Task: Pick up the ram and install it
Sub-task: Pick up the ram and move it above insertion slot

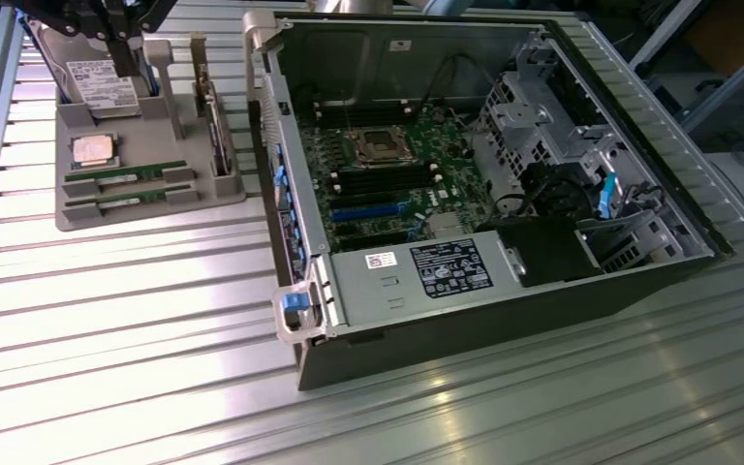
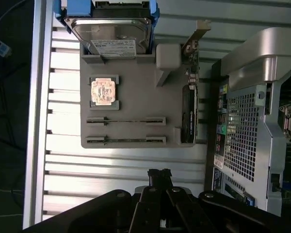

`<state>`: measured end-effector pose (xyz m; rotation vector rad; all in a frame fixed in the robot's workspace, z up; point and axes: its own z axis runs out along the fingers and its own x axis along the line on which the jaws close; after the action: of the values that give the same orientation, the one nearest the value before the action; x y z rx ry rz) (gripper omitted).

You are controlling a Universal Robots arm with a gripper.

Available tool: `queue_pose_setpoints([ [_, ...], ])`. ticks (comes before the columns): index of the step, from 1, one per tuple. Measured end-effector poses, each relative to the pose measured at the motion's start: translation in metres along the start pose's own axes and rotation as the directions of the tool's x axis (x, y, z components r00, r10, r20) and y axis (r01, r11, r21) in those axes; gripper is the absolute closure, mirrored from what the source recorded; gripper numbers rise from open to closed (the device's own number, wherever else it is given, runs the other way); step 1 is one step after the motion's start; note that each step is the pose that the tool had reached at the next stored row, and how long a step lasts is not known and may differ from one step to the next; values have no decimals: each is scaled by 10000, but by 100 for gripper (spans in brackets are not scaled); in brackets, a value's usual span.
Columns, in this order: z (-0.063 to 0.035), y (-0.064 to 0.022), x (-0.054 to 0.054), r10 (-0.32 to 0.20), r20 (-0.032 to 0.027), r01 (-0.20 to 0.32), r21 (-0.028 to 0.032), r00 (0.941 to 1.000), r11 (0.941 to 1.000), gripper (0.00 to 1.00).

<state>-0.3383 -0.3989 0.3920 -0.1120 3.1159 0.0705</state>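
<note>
Two ram sticks lie in parallel slots of the grey holder tray [image 1: 88, 215]: one ram [image 1: 127, 175] [image 2: 126, 120] nearer the processor, the other ram [image 1: 127, 199] [image 2: 126, 140] by the tray's edge. Both are thin green strips seen edge-on in the wrist view. My gripper [image 1: 111, 24] [image 2: 159, 173] hangs high above the tray at the exterior view's upper left. Its fingertips are pressed together, shut on nothing. The open computer case [image 1: 297, 145] holds the motherboard with dark memory slots [image 1: 379, 180] beside the processor socket [image 1: 379, 145].
The tray also carries a hard drive [image 1: 98, 81] [image 2: 111, 34] in a blue caddy, a square processor chip [image 1: 93, 149] [image 2: 104, 91] and an upright expansion card [image 1: 221, 126] [image 2: 189, 114]. A power supply [image 1: 424, 274] fills the case's near end. Ribbed metal table [image 1: 127, 320] lies around.
</note>
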Motion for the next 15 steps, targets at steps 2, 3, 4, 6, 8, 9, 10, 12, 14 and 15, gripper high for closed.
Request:
queue_pose_setpoints([
  [2,0,0,0,-402,-18,402,-10,9992,9992,89],
  [3,0,0,0,-534,-23,534,-14,9986,9986,89],
  [4,0,0,0,-651,-28,651,-17,9979,9979,89],
  [6,0,0,0,-999,-43,999,-26,9950,9950,89],
  [8,0,0,0,-1287,-55,1287,-35,9917,9917,89],
  [9,0,0,0,-1396,-60,1396,-38,9902,9902,89],
  [10,0,0,0,-1485,-63,1484,-41,9889,9889,89],
  [12,0,0,0,-1622,-69,1621,-45,9867,9868,89],
  [14,0,0,0,-1721,-73,1721,-49,9850,9851,89],
  [15,0,0,0,-1766,-74,1766,-50,9843,9843,89],
])
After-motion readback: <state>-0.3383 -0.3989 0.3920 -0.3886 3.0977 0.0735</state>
